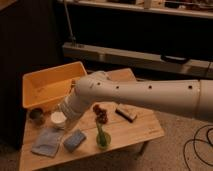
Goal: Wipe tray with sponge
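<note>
Table [137, 131]: low wooden top that carries every item listed below; clock directions are read from its centre.
Tray [46, 89]: large yellow-orange tub at 10 o'clock, on the far left corner, a small dark utensil on its floor.
Sponge [75, 140]: dark-blue pad at 7 o'clock, flat on the table near the front edge, well apart from the tray.
Cloth [47, 141]: pale blue-grey, just beside the sponge at its 9 o'clock.
Bowl [58, 119]: small and white, at 9 o'clock, between tray and cloth.
Gripper [64, 111]: at the end of the white arm, well above the table at the bowl's 1 o'clock, just in front of the tray's near wall; jaws spread wide, pinching nothing.
Dark cup [36, 115]: at the bowl's 9 o'clock.
Vase [103, 137]: green, holding dark-red flowers, at 6 o'clock.
Black block [126, 113]: at 3 o'clock.
</note>
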Tool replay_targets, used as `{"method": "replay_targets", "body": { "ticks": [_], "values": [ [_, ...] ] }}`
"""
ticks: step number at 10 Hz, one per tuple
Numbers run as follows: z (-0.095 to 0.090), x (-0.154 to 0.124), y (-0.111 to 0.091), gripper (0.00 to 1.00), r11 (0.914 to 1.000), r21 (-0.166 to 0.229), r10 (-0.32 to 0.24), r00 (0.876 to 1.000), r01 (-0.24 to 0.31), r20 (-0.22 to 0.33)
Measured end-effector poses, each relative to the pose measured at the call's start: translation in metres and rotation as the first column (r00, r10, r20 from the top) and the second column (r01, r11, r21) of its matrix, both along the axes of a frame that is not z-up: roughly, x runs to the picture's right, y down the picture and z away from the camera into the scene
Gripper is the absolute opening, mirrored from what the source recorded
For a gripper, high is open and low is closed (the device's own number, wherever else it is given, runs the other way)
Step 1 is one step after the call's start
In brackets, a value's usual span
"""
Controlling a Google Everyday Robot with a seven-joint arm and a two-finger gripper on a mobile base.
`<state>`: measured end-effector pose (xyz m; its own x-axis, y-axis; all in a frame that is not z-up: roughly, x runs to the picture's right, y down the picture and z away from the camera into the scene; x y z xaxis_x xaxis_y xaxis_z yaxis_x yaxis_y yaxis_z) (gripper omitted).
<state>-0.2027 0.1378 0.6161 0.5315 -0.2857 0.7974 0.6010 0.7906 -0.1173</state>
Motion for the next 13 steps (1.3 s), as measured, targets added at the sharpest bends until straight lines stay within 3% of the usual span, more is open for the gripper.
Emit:
{"method": "replay_targets", "body": {
  "ticks": [3,5,8,13],
  "values": [
    [0.04,-0.026,0.046,0.65,0.9974,-0.019,-0.07,0.997,0.07,0.018],
    [0.061,-0.029,0.064,0.65,0.9927,-0.036,-0.115,0.993,0.115,0.011],
    [0.086,-0.015,0.067,0.65,0.9843,-0.049,-0.171,0.985,0.17,-0.033],
    [0.108,0.0,0.093,0.65,0.9787,-0.076,-0.194,0.981,0.191,-0.031]
  ]
}}
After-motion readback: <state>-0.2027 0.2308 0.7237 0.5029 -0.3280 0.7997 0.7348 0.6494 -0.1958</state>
